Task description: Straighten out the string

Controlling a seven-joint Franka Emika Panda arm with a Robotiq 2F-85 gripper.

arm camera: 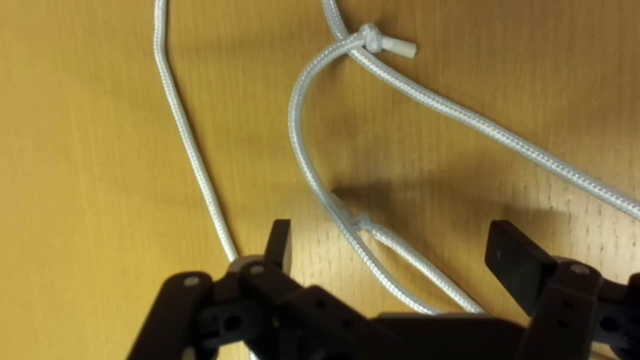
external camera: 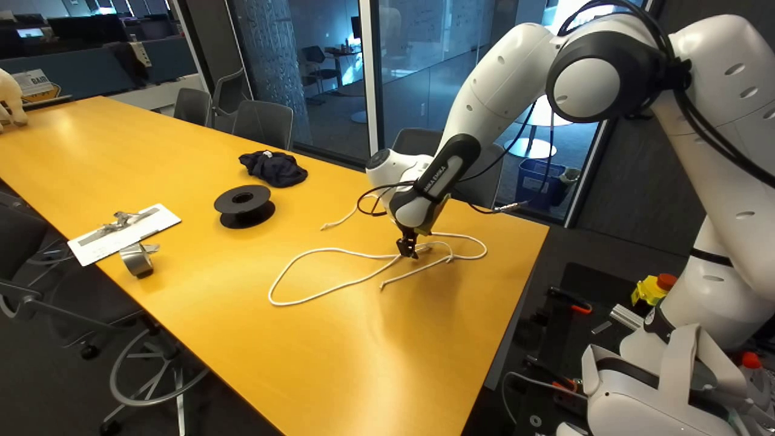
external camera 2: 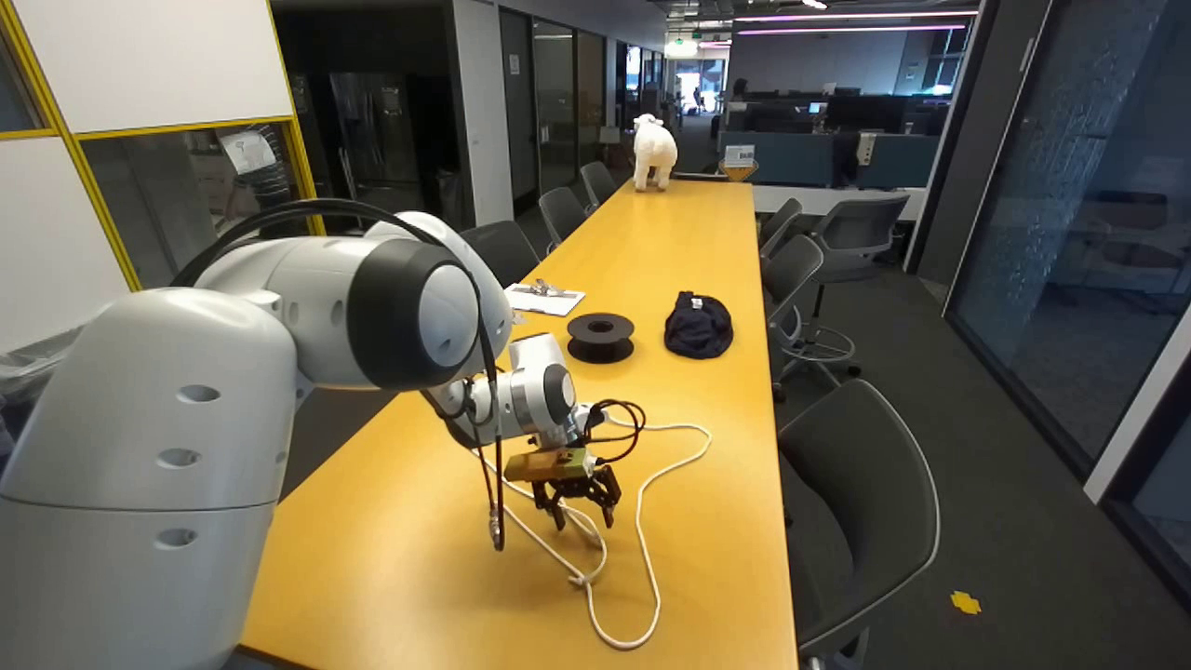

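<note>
Near end, yellow wooden table [external camera 2: 690, 247]: we find the black two-fingered gripper [arm camera: 392, 244] spread, empty, above the looped white braided cord [arm camera: 295, 127].

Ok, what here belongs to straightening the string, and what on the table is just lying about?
Belongs to the job:
white string, looped and crossing itself
gripper, open above it

Just lying about:
black spool
silver tape roll
dark cloth bundle
white sheet with metallic pieces on it
white sheep figure, farther off
</note>
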